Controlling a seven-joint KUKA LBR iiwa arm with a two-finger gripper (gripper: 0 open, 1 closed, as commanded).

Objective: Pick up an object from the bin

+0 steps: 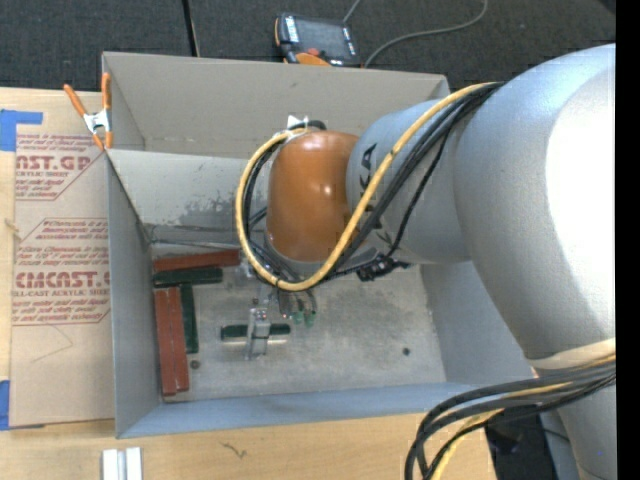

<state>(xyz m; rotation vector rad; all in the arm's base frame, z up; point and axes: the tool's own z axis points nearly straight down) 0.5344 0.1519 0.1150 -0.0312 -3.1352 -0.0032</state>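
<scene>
My gripper (262, 330) hangs below the orange wrist cover, low over the bin floor near its middle. Right under it lies a small dark green bar (236, 334), set crosswise to the gripper; whether the two touch I cannot tell. To the left, a long red-brown bar with a green edge (171, 342) lies along the bin's left wall. A second red-brown bar (195, 262) lies across its top end, forming a T or L shape. These bars are apart from the gripper.
The arm and its orange cover with looped cables hide the bin's middle and back. A small dark speck (405, 351) lies on the floor at the right. Bare grey floor stretches from the gripper to the front right corner.
</scene>
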